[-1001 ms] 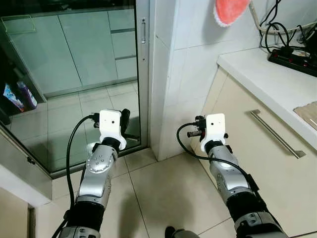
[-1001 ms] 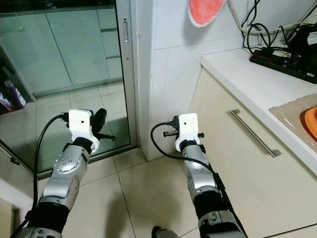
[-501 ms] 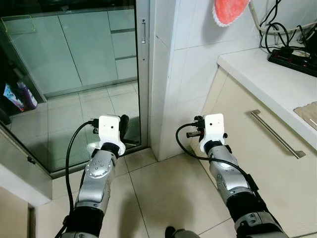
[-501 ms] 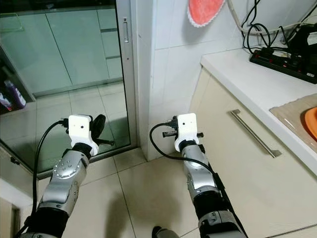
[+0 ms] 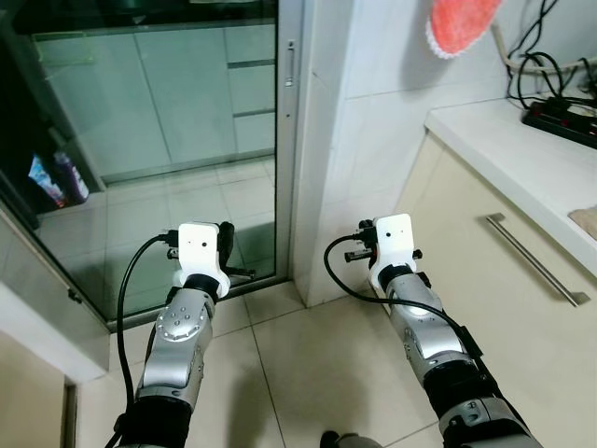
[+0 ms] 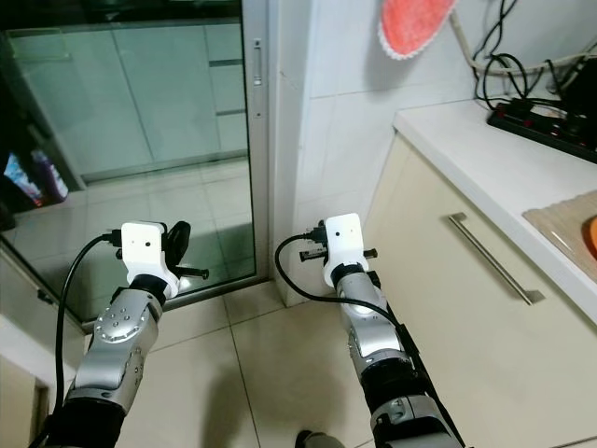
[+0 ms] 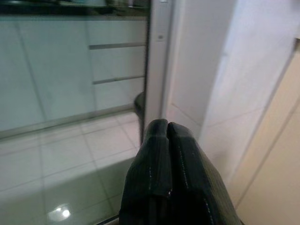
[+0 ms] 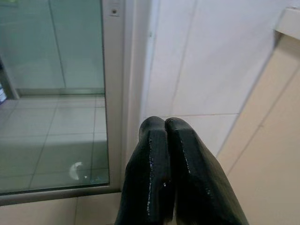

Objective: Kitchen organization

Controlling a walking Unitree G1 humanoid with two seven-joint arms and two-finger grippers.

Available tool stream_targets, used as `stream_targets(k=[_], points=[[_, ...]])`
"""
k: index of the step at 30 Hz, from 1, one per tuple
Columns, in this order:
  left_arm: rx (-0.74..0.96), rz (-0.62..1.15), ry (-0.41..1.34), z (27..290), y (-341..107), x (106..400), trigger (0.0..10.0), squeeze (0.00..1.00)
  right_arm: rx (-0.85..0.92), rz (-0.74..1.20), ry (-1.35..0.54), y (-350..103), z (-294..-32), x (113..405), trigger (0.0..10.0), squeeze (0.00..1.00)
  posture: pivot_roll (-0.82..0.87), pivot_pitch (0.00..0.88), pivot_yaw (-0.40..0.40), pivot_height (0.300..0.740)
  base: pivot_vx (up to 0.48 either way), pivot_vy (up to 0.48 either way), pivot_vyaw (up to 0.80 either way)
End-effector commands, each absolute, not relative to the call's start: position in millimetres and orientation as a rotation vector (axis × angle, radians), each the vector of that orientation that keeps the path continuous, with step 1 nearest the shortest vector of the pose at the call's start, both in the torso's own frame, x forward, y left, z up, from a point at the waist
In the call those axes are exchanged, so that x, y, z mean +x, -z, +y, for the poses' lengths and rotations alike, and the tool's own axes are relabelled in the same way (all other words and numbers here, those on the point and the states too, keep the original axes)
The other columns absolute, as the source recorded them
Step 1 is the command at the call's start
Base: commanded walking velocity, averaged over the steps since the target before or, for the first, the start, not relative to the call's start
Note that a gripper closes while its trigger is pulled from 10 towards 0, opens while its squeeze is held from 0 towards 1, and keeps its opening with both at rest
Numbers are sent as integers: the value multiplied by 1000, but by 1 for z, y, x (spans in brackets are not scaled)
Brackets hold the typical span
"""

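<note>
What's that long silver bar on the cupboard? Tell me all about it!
The silver bar is a handle. It is a thin, straight, shiny rod that looks like metal, fixed slantwise in the picture across the front of the cream cupboard door, just under the white counter. A small post at each end holds it off the door. Nothing touches it; the right gripper points at the tiled wall instead.

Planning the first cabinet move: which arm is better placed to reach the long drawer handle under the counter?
Right, most likely. The right gripper hangs beside the beige cabinet front, on the side of the drawer handle. The left gripper hangs by the glass door, farther away.
</note>
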State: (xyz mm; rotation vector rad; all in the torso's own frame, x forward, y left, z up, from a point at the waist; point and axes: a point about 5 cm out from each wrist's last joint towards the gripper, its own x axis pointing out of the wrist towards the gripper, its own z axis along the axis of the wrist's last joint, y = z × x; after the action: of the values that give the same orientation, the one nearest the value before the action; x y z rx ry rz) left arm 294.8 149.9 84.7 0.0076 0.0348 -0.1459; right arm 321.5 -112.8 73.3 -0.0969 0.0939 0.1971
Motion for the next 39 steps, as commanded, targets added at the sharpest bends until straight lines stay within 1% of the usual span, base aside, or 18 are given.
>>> stream_targets(k=[1, 5, 10, 13, 16, 39], points=[[1, 4, 182, 145, -93, 297, 10000, 0, -91, 93, -193, -75, -115, 321, 10000, 0, 19, 0, -14, 736, 0, -480, -594], [7, -6, 205, 143, -95, 297, 10000, 0, -107, 78, -194, -76, -116, 322, 10000, 0, 18, 0, -14, 732, 0, -480, -259], [-2, -18, 231, 141, -96, 297, 10000, 0, -110, 55, -203, -78, -117, 321, 10000, 0, 16, 0, -15, 732, 0, 0, 0], [-1, -19, 235, 140, -96, 297, 10000, 0, -109, 56, -204, -78, -116, 321, 10000, 0, 16, 0, -15, 732, 0, -480, 0], [-18, -17, 232, 140, -96, 297, 10000, 0, -91, 71, -206, -77, -116, 321, 10000, 0, 15, 0, -15, 732, 0, -472, -519], [-8, -11, 226, 141, -95, 297, 10000, 0, -88, 92, -206, -73, -117, 319, 10000, 0, 10, 0, -16, 732, 0, 0, -565]])
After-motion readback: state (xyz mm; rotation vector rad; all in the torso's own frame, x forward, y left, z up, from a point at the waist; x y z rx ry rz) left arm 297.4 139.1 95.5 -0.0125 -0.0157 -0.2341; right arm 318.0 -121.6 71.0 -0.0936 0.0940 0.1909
